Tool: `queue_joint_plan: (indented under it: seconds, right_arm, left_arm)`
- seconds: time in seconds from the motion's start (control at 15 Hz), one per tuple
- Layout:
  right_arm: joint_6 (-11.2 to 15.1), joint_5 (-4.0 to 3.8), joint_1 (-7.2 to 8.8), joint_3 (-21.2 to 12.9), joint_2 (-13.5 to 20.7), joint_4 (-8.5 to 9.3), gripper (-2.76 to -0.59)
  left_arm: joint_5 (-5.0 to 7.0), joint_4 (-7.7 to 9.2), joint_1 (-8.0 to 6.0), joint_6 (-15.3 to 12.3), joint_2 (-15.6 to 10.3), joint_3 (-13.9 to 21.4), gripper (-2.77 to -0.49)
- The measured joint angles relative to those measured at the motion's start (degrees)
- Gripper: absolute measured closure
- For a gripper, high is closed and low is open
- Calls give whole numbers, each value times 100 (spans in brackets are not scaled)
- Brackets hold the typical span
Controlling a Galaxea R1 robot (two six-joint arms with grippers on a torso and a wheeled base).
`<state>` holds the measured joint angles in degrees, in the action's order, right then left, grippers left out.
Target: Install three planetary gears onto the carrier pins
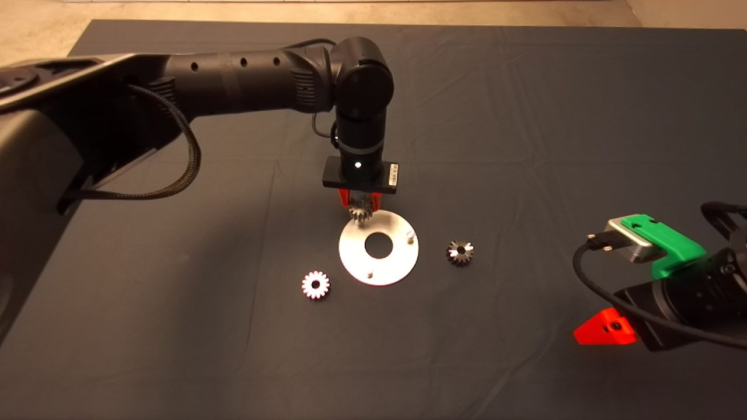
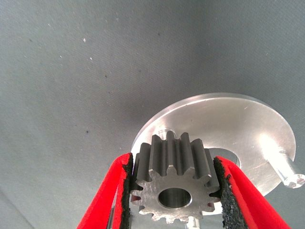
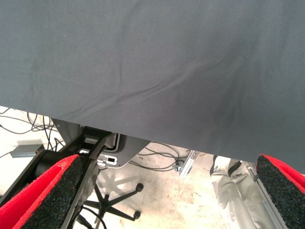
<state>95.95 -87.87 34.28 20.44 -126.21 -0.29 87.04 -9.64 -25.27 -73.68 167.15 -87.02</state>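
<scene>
Left wrist feed: I see left gripper (image 2: 174, 191) clamped on gear (image 2: 172, 181), black pads (image 2: 223, 188) pressed against teeth both sides. Gear bore faces camera, dark and round. Beyond gear, white disc (image 2: 228, 124) flat on grey mat (image 2: 95, 71), centre hole partly hidden behind gear. One pin (image 2: 289, 172) upright near disc rim, off to side of gear, clear of it. Second pin barely visible under gear; can't tell alignment.
</scene>
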Motion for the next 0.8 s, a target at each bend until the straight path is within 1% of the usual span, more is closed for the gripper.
queue_joint_plan:
  seconds: [0.8]
  right_arm:
    - [0, 2, 0, 0, 0, 0, -273]
  left_arm:
    - [2, 0, 2, -5, -35, 0, -101]
